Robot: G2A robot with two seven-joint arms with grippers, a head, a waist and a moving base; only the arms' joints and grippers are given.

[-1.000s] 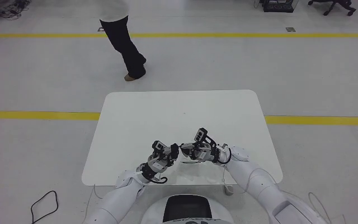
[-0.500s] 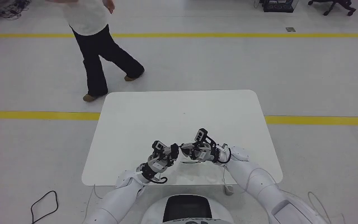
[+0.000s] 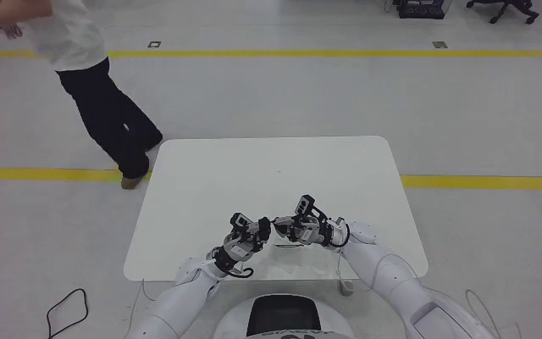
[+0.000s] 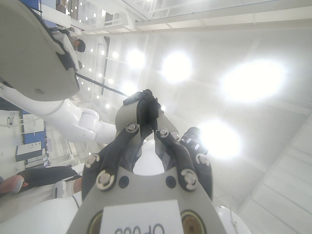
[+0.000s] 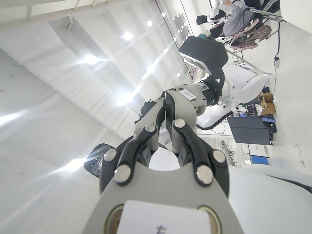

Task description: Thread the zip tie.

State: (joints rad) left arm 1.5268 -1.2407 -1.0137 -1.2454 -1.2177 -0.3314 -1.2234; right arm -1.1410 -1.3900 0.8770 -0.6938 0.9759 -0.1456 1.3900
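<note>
Tools, top view: left tool (image 3: 257, 230) and right tool (image 3: 286, 227) are held tip to tip over the near part of the white, round-cornered worktop (image 3: 271, 165), roughly midway between its side edges. The near edge is found just behind the wrists. The far and side edges lie well apart from both tools.

Left wrist view: the left tool is seen fully closed on the blocky head end of a thin black plastic zip tie (image 4: 103, 85). The strap is stretched from that grip to a grey finger of the right tool.

Right wrist view: the right tool's pads are pressed together with no gap. A thin dark line is pinched between them, judged to be the strap. The left tool is seen just beyond.

Step in hand, as judged: alignment of the strap tip with the head slot. Whether the tip has entered cannot be told. A release of the right tool's grip is called for next. Room is judged ample upward and forward, and tight between the tools themselves.
</note>
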